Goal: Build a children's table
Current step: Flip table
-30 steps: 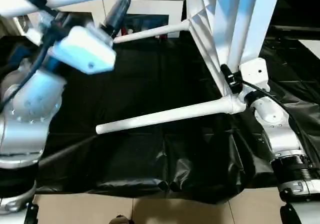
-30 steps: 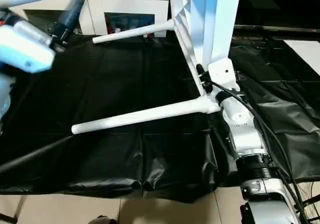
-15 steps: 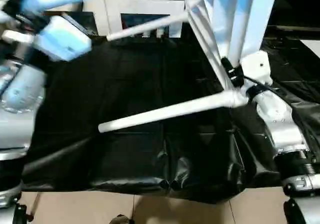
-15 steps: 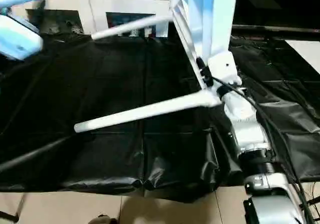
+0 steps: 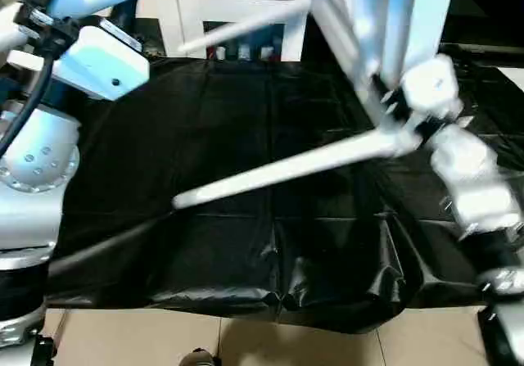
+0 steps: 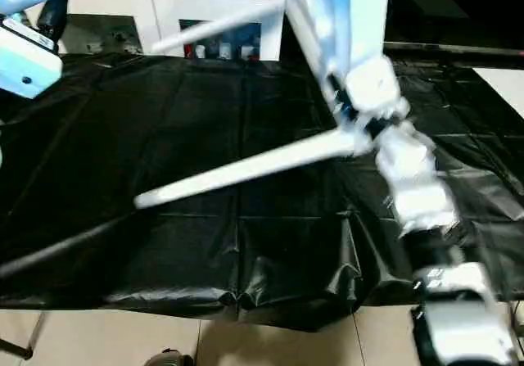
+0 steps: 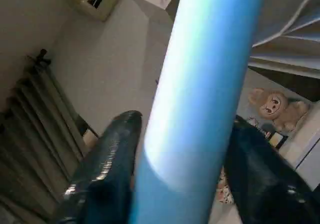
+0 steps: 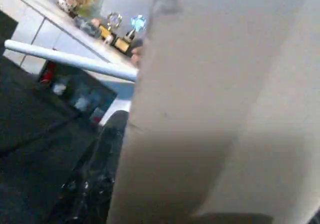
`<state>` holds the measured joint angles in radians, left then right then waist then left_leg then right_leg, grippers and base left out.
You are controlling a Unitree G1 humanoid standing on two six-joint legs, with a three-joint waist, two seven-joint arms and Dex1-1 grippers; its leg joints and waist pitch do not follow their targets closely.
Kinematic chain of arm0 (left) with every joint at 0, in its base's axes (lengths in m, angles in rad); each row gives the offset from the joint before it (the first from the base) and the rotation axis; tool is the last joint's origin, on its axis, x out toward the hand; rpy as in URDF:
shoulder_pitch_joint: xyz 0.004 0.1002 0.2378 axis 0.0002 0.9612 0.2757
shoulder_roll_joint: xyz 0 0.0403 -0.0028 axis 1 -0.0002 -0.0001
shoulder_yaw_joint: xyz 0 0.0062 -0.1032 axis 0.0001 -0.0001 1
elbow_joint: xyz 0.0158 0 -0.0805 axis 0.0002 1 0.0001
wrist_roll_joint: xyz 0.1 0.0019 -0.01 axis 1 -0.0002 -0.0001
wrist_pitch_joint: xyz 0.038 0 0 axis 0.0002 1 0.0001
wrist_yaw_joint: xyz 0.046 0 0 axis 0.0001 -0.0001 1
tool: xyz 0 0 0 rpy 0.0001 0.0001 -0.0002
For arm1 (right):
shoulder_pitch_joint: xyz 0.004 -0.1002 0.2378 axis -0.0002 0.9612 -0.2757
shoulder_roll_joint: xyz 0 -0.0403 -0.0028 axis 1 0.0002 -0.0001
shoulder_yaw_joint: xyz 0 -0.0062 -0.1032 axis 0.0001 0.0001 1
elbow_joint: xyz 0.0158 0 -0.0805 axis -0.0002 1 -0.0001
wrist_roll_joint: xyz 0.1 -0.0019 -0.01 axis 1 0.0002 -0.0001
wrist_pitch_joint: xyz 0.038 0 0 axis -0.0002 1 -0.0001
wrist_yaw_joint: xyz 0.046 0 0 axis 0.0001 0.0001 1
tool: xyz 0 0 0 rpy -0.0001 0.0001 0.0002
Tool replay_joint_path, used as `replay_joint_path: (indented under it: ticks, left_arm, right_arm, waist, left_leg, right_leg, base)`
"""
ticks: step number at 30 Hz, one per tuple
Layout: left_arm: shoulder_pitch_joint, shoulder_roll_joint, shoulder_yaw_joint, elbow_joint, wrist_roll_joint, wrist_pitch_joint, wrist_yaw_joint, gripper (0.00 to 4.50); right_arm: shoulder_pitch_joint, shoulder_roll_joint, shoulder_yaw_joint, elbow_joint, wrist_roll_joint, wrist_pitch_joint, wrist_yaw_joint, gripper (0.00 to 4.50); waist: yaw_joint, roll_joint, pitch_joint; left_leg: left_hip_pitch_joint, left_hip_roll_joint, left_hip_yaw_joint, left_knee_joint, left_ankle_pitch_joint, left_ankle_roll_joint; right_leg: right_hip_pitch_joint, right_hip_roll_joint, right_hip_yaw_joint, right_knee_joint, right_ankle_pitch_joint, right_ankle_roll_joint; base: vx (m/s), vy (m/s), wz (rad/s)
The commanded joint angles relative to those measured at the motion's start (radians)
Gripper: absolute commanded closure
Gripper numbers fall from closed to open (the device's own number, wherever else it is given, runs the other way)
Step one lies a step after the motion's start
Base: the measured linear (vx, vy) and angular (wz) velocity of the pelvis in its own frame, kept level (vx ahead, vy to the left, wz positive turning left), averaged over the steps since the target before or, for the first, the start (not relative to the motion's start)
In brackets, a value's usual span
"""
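Black-draped work table (image 5: pixel 246 243), white cabinets behind | children's table (image 5: pixel 385 22) tipped up, upper right | right gripper (image 5: pixel 391 104) clamps its rim; left gripper (image 7: pixel 175 184) straddles a leg (image 7: pixel 200 83) | I judge it light, rigid, slippery: hold near sockets.

The left pincer (image 7: pixel 180 184) has a black finger (image 7: pixel 102 169) on either side of a leg of the children's table (image 5: pixel 360 22), raised beside its top. The right pincer (image 5: pixel 391 108) clamps that top's lower edge, silver forearm (image 5: pixel 479 194) sloping down from it.
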<state>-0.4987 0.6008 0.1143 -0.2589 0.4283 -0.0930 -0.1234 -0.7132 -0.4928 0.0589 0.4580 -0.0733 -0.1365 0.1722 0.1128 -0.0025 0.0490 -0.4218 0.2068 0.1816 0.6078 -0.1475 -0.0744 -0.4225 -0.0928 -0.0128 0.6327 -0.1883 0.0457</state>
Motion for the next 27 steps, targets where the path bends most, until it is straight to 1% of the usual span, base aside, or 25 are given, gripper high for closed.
replay_joint_path:
  ticks: [1,2,3,4,5,6,7,9,10,11,13,14,15,16,17,18,19,20,21,22,23,24,25,26,27]
  left_arm:
    - [0.014,-0.012,-0.029,0.007,-0.006,0.003,-0.014,2.14]
    - [0.015,-0.016,-0.027,0.011,-0.010,0.008,-0.015,2.26]
    - [0.016,-0.019,-0.024,0.015,-0.014,0.013,-0.017,2.35]
    - [0.016,-0.019,-0.024,0.015,-0.014,0.013,-0.017,2.38]
    - [0.016,-0.019,-0.024,0.015,-0.014,0.013,-0.017,2.51]
    - [0.015,-0.022,-0.022,0.019,-0.018,0.017,-0.020,2.56]
    - [0.015,-0.027,-0.020,0.022,-0.025,0.025,-0.022,2.56]
    - [0.011,-0.040,-0.019,0.028,-0.047,0.044,-0.031,2.64]
    - [0.008,-0.047,-0.018,0.030,-0.058,0.053,-0.034,2.67]
    - [0.005,-0.052,-0.018,0.029,-0.061,0.057,-0.033,2.70]
    - [0.002,-0.057,-0.017,0.028,-0.064,0.060,-0.030,2.76]
    - [0.000,-0.061,-0.015,0.028,-0.066,0.063,-0.029,2.80]
    - [-0.002,-0.069,-0.011,0.027,-0.074,0.069,-0.027,2.83]
    - [-0.002,-0.089,-0.003,0.027,-0.094,0.084,-0.025,2.84]
    - [-0.002,-0.089,-0.003,0.027,-0.094,0.084,-0.025,2.86]
    - [-0.002,-0.097,0.000,0.028,-0.104,0.090,-0.024,2.86]
    - [-0.001,-0.110,0.004,0.028,-0.115,0.099,-0.019,2.88]
    - [0.000,-0.127,0.007,0.026,-0.129,0.114,-0.018,2.88]
    - [0.001,-0.139,0.009,0.025,-0.138,0.125,-0.018,2.88]
    - [0.002,-0.141,0.009,0.025,-0.140,0.126,-0.018,2.88]
    - [0.010,-0.170,0.009,0.023,-0.165,0.147,-0.013,2.88]
    - [0.014,-0.181,0.009,0.021,-0.171,0.153,-0.010,2.88]
    - [0.014,-0.181,0.009,0.021,-0.171,0.153,-0.010,2.89]
    - [0.017,-0.190,0.008,0.019,-0.173,0.156,-0.006,2.89]
    - [0.028,-0.208,0.005,0.017,-0.176,0.158,0.004,2.89]
  right_arm:
    - [-0.077,-0.064,0.028,-0.070,-0.130,-0.124,0.014,2.45]
    - [-0.105,-0.078,0.032,-0.062,-0.131,-0.120,0.032,2.45]
    - [-0.131,-0.092,0.038,-0.052,-0.130,-0.115,0.053,2.45]
    - [-0.131,-0.092,0.038,-0.052,-0.130,-0.115,0.053,2.45]
    - [-0.131,-0.092,0.038,-0.052,-0.130,-0.115,0.053,2.45]
    - [-0.153,-0.104,0.047,-0.042,-0.128,-0.114,0.075,2.45]
    - [-0.182,-0.117,0.056,-0.028,-0.117,-0.098,0.119,2.45]
    - [-0.236,-0.150,0.088,0.004,-0.116,-0.074,0.218,2.45]
    - [-0.261,-0.163,0.101,0.021,-0.117,-0.067,0.264,2.45]
    - [-0.287,-0.175,0.108,0.035,-0.127,-0.069,0.285,2.45]
    - [-0.314,-0.184,0.111,0.049,-0.132,-0.073,0.299,2.45]
    - [-0.333,-0.189,0.112,0.062,-0.134,-0.077,0.311,2.45]
    - [-0.365,-0.201,0.119,0.082,-0.142,-0.087,0.329,2.45]
    - [-0.425,-0.222,0.133,0.123,-0.163,-0.109,0.357,2.45]
    - [-0.425,-0.222,0.133,0.123,-0.163,-0.109,0.357,2.45]
    - [-0.448,-0.231,0.139,0.140,-0.172,-0.119,0.369,2.45]
    - [-0.473,-0.240,0.148,0.160,-0.182,-0.129,0.382,2.45]
    - [-0.510,-0.250,0.161,0.192,-0.194,-0.146,0.408,2.45]
    - [-0.534,-0.256,0.169,0.214,-0.201,-0.156,0.425,2.45]
    - [-0.538,-0.256,0.170,0.217,-0.203,-0.158,0.428,2.45]
    - [-0.601,-0.265,0.193,0.260,-0.233,-0.186,0.468,2.45]
    - [-0.627,-0.267,0.202,0.279,-0.246,-0.198,0.479,2.45]
    - [-0.627,-0.267,0.202,0.279,-0.246,-0.198,0.479,2.45]
    - [-0.649,-0.268,0.209,0.293,-0.255,-0.206,0.484,2.45]
    - [-0.694,-0.264,0.219,0.323,-0.267,-0.216,0.487,2.45]
  waist:
    - [-0.003,-0.023,-0.080]
    - [-0.003,-0.021,-0.080]
    - [-0.005,-0.022,-0.079]
    - [-0.004,-0.022,-0.078]
    - [-0.005,-0.022,-0.077]
    - [-0.004,-0.021,-0.078]
    - [-0.005,-0.021,-0.078]
    - [-0.007,-0.026,-0.077]
    - [-0.007,-0.025,-0.077]
    - [-0.008,-0.026,-0.076]
    - [-0.007,-0.025,-0.074]
    - [-0.007,-0.024,-0.074]
    - [-0.009,-0.026,-0.076]
    - [-0.008,-0.026,-0.075]
    - [-0.013,-0.028,-0.077]
    - [-0.011,-0.031,-0.076]
    - [-0.012,-0.029,-0.075]
    - [-0.013,-0.032,-0.075]
    - [-0.013,-0.033,-0.076]
    - [-0.012,-0.033,-0.076]
    - [-0.010,-0.032,-0.077]
    - [-0.010,-0.036,-0.079]
    - [-0.009,-0.036,-0.077]
    - [-0.008,-0.035,-0.072]
    - [-0.011,-0.043,-0.072]
  left_leg:
    - [0.030,-0.002,0.010,-0.049,-0.128,0.046]
    - [0.031,-0.001,0.010,-0.049,-0.135,0.044]
    - [0.030,-0.001,0.009,-0.049,-0.143,0.042]
    - [0.032,-0.001,0.010,-0.049,-0.151,0.041]
    - [0.030,-0.001,0.009,-0.050,-0.160,0.038]
    - [0.032,0.000,0.009,-0.050,-0.164,0.037]
    - [0.031,0.000,0.008,-0.050,-0.162,0.036]
    - [0.029,-0.001,0.009,-0.048,-0.161,0.043]
    - [0.030,0.000,0.009,-0.047,-0.176,0.044]
    - [0.030,-0.001,0.010,-0.046,-0.181,0.046]
    - [0.030,0.000,0.010,-0.046,-0.200,0.043]
    - [0.029,0.000,0.009,-0.047,-0.196,0.040]
    - [0.028,0.000,0.008,-0.046,-0.191,0.038]
    - [0.030,0.001,0.008,-0.046,-0.192,0.038]
    - [0.028,0.001,0.007,-0.044,-0.192,0.036]
    - [0.030,0.001,0.010,-0.042,-0.194,0.043]
    - [0.028,0.002,0.008,-0.042,-0.191,0.045]
    - [0.028,0.003,0.009,-0.041,-0.193,0.048]
    - [0.027,0.002,0.009,-0.039,-0.189,0.051]
    - [0.025,0.003,0.009,-0.038,-0.187,0.053]
    - [0.023,0.003,0.008,-0.035,-0.174,0.057]
    - [0.018,0.002,0.009,-0.030,-0.152,0.066]
    - [0.017,0.003,0.010,-0.029,-0.156,0.070]
    - [0.016,0.002,0.011,-0.029,-0.178,0.071]
    - [0.016,0.004,0.010,-0.031,-0.195,0.064]
  right_leg:
    - [0.044,-0.006,0.006,-0.052,-0.046,-0.174]
    - [0.044,-0.007,0.006,-0.052,-0.054,-0.174]
    - [0.044,-0.006,0.005,-0.052,-0.063,-0.177]
    - [0.042,-0.006,0.005,-0.054,-0.072,-0.177]
    - [0.042,-0.006,0.005,-0.055,-0.088,-0.174]
    - [0.042,-0.008,0.005,-0.055,-0.091,-0.174]
    - [0.043,-0.008,0.005,-0.054,-0.087,-0.173]
    - [0.043,-0.007,0.004,-0.053,-0.083,-0.181]
    - [0.042,-0.008,0.004,-0.053,-0.093,-0.190]
    - [0.041,-0.006,0.005,-0.055,-0.101,-0.192]
    - [0.040,-0.008,0.005,-0.057,-0.128,-0.196]
    - [0.040,-0.008,0.005,-0.056,-0.126,-0.194]
    - [0.041,-0.008,0.004,-0.054,-0.111,-0.198]
    - [0.040,-0.007,0.004,-0.056,-0.108,-0.199]
    - [0.041,-0.006,0.002,-0.050,-0.099,-0.211]
    - [0.038,-0.006,0.004,-0.053,-0.092,-0.215]
    - [0.038,-0.006,0.003,-0.049,-0.085,-0.223]
    - [0.037,-0.005,0.003,-0.049,-0.082,-0.230]
    - [0.039,-0.005,0.003,-0.048,-0.075,-0.232]
    - [0.038,-0.006,0.003,-0.047,-0.071,-0.235]
    - [0.037,-0.006,0.003,-0.043,-0.052,-0.240]
    - [0.037,-0.004,0.003,-0.038,-0.019,-0.245]
    - [0.033,-0.004,0.003,-0.038,-0.020,-0.251]
    - [0.032,-0.004,0.003,-0.042,-0.046,-0.246]
    - [0.031,-0.005,0.003,-0.042,-0.074,-0.239]
  base:
    - [0.000,0.000,0.00]
    - [0.000,0.000,0.00]
    - [0.000,0.000,0.00]
    - [0.000,0.000,0.00]
    - [0.000,0.000,0.00]
    - [0.000,0.000,0.00]
    - [0.000,0.000,0.00]
    - [0.000,0.000,0.00]
    - [0.000,0.000,0.00]
    - [0.000,0.000,0.00]
    - [0.000,0.000,0.00]
    - [0.000,0.000,0.00]
    - [0.000,0.000,0.00]
    - [0.000,0.000,0.00]
    - [0.000,0.000,0.00]
    - [0.000,0.000,0.00]
    - [0.000,0.000,0.00]
    - [0.000,0.000,0.00]
    - [0.000,0.000,0.00]
    - [0.000,0.000,0.00]
    - [0.000,0.000,0.00]
    - [0.000,0.000,0.00]
    - [0.000,0.000,0.00]
    - [0.000,0.000,0.00]
    - [0.000,0.000,0.00]
